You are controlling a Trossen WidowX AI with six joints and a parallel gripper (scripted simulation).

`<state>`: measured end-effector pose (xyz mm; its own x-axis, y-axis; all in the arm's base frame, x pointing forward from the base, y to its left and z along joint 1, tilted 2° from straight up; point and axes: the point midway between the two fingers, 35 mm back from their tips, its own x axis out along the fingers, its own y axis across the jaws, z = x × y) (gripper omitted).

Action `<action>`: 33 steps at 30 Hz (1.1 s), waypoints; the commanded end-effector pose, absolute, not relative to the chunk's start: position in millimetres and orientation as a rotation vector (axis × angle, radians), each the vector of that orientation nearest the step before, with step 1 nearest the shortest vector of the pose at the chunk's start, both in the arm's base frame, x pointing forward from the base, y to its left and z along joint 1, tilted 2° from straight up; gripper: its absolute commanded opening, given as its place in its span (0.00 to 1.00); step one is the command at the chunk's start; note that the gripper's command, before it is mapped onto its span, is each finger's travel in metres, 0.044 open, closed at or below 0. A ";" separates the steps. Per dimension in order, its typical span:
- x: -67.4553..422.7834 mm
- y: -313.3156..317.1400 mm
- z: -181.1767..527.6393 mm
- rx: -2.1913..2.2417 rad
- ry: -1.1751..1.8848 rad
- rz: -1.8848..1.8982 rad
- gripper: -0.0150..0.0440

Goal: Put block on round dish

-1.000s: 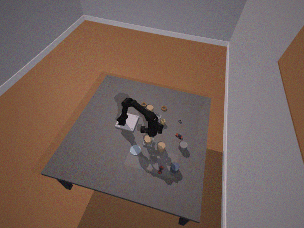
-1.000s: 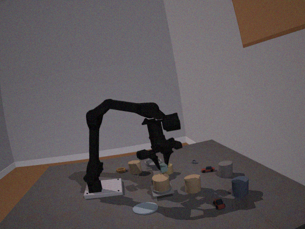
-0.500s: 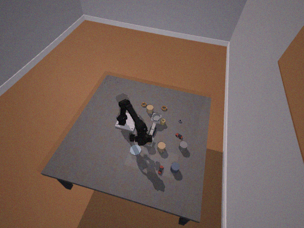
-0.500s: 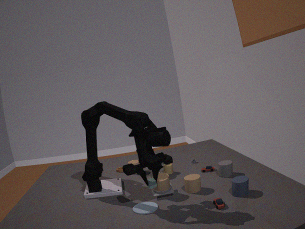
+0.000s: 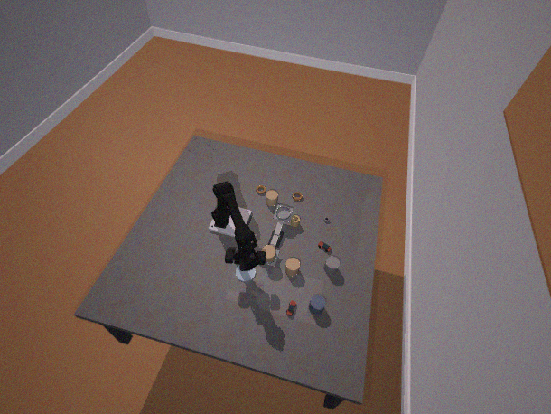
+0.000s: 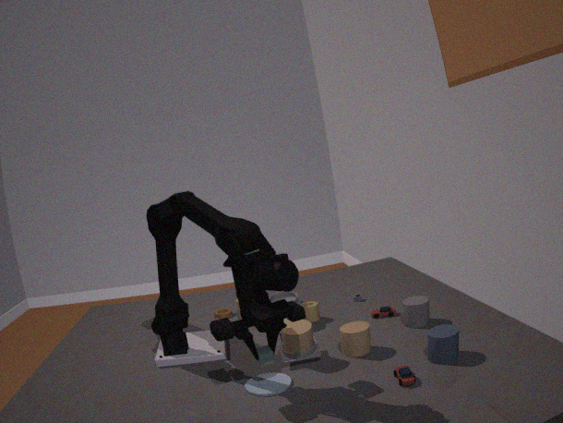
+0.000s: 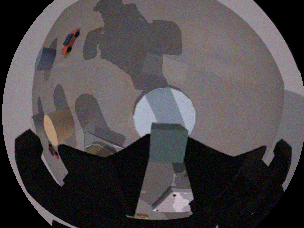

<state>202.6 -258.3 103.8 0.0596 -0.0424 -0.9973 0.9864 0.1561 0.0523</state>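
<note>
Nearest the front edge lies the round dish (image 6: 268,384). Just above its far rim hangs the gripper (image 6: 264,349), closed on the green block (image 6: 266,355). Bring it over the dish centre, lower gently, and avoid the cup (image 6: 297,336) behind.

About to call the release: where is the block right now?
The block is pinched in the gripper, just above the round dish, beside the cup on the balance.
</note>
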 end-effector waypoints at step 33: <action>203.1 -260.3 50.6 1.088 1.208 -1.076 0.43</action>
